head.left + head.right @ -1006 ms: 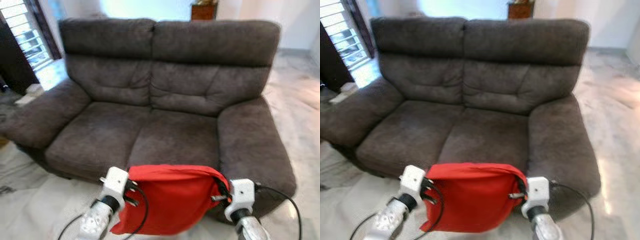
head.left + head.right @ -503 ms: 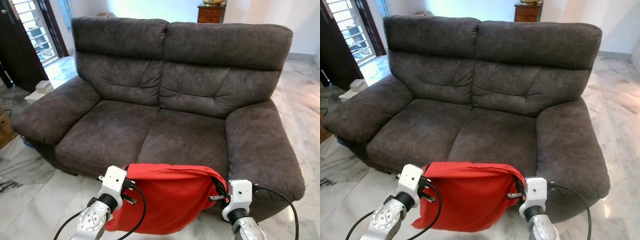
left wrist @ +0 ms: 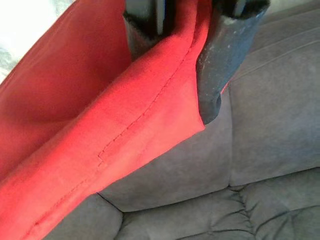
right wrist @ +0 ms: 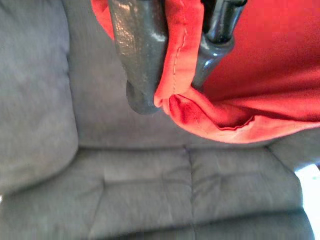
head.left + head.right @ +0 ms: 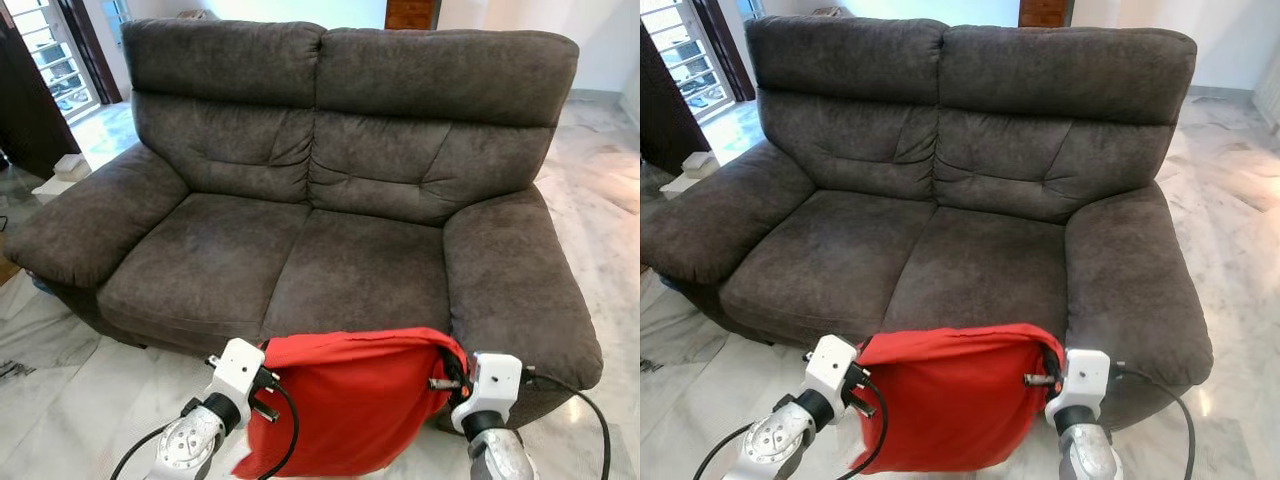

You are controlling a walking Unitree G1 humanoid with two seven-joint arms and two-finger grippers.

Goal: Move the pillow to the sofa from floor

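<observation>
One red pillow hanging flat between my two grippers, long axis left to right, left gripper and right gripper jaws clenched on its top corners, just before one grey sofa.

The red pillow hangs between the two hands and hides the sofa's front edge behind it. Its lower edge shows just above the bottom of the right eye view. The left hand and right hand are each cut off at the frame edge in their wrist views, so only the finger ends show, with pillow cloth between them. Both arms run out of the eye views below the wrists. A wooden cabinet behind the sofa is mostly hidden.
</observation>
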